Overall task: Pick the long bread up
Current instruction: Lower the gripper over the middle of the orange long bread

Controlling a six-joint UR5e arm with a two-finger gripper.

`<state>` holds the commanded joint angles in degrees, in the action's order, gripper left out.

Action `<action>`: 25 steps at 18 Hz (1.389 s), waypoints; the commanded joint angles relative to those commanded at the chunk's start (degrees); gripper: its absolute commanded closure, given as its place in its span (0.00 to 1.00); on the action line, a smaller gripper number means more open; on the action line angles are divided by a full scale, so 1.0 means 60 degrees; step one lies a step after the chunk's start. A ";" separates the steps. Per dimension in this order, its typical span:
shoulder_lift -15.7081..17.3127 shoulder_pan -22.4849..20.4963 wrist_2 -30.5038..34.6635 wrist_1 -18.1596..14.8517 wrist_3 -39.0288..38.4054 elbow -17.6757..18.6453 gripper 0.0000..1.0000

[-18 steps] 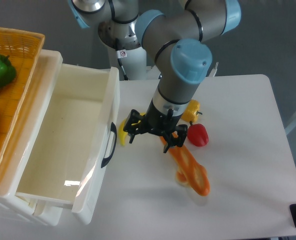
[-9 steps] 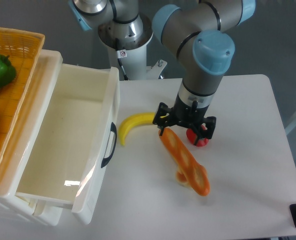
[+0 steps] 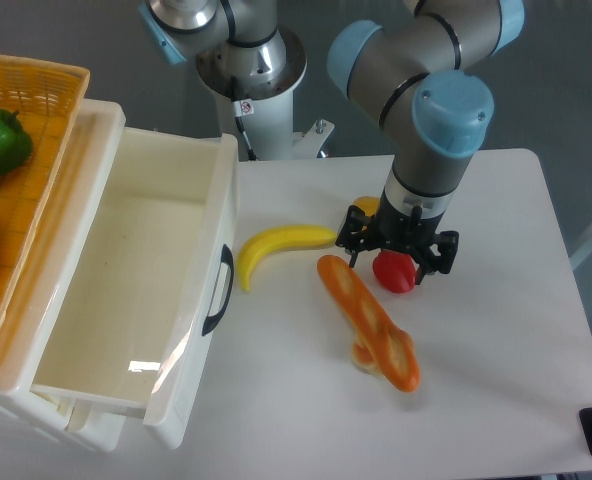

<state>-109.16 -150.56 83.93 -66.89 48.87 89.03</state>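
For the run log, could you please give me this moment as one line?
hand: open, above red pepper | long bread: on table, not held | banana: left of bread

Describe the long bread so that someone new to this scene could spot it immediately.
Right of the open white drawer, on the white table, lies the long bread, pointing diagonally. It is glossy orange-brown with pale oval slashes, straighter and longer than the curved yellow banana nearby.

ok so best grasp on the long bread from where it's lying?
Probably mid-length, from straight above. The long bread lies on the table, partly on top of a smaller bread piece, running diagonally from upper left to lower right, so the fingers should close across its narrow width, at right angles to that axis. The middle is clear; the upper end sits near the banana and the red toy. The end effector hangs over that toy.
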 joint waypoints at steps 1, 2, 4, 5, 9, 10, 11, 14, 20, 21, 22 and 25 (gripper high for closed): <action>-0.0088 0.0000 0.0015 0.0016 -0.0029 0.0073 0.00; -0.0161 0.0029 0.0058 0.0060 -0.0044 0.0219 0.00; -0.0365 0.0015 0.0103 0.0089 -0.0131 0.0381 0.00; -0.0541 0.0000 0.0103 0.0089 -0.0233 0.0396 0.00; -0.0982 -0.0219 0.0059 0.0177 -0.0716 0.0323 0.00; -0.1011 -0.0292 0.0059 0.0177 -0.0863 0.0337 0.00; -0.1069 -0.0293 0.0059 0.0177 -0.0922 0.0367 0.00; -0.1260 -0.0278 0.0059 0.0235 -0.0981 0.0411 0.00; -0.1538 -0.0205 0.0059 0.0294 -0.1157 0.0411 0.00; -0.1582 -0.0191 0.0059 0.0352 -0.1186 0.0411 0.00; -0.1655 -0.0132 0.0044 0.0367 -0.1274 0.0411 0.00; -0.1831 -0.0059 0.0044 0.0499 -0.1537 0.0411 0.00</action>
<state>-120.14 -150.91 84.20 -63.90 39.65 91.49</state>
